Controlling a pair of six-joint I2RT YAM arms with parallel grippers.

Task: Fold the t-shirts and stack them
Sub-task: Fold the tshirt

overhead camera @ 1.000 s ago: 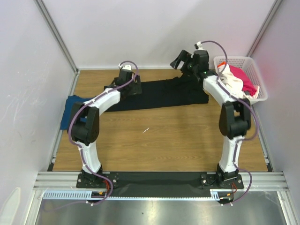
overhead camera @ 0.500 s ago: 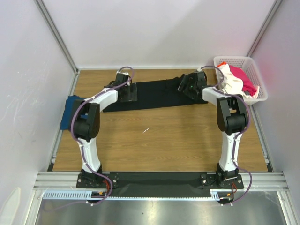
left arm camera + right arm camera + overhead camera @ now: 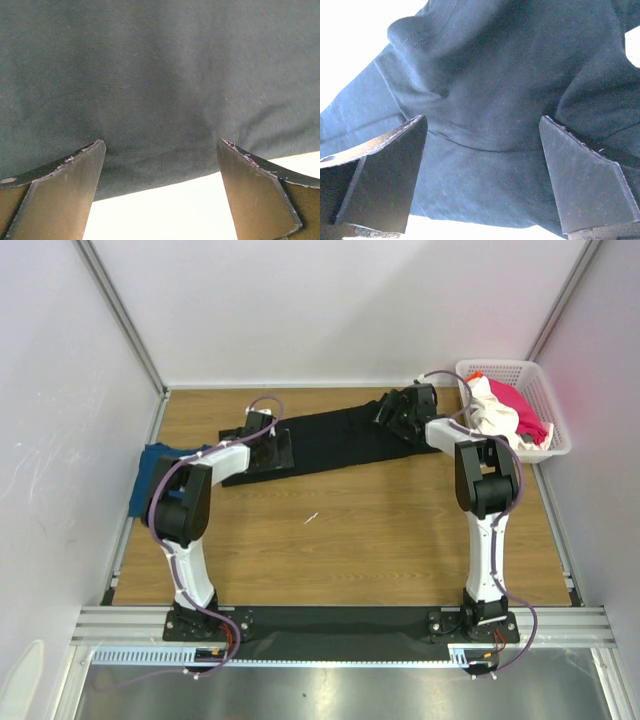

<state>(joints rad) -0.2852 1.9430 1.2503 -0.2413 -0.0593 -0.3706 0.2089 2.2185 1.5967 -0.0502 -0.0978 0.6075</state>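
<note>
wooden table (image 3: 340,540) fills the cell floor, and at its left edge lies the dark blue t-shirt (image 3: 148,476). further back the black t-shirt (image 3: 330,440) stretches out as a long band. the left gripper (image 3: 160,145) sits low over its left end, fingers spread wide and holding nothing. the right gripper (image 3: 482,120) is over the rumpled right end, equally wide. for a clean fold, both should probably pinch the same edge, level and together. far right, the basket (image 3: 548,390) holds a white t-shirt (image 3: 490,420) and a pink-red t-shirt (image 3: 520,408).
</note>
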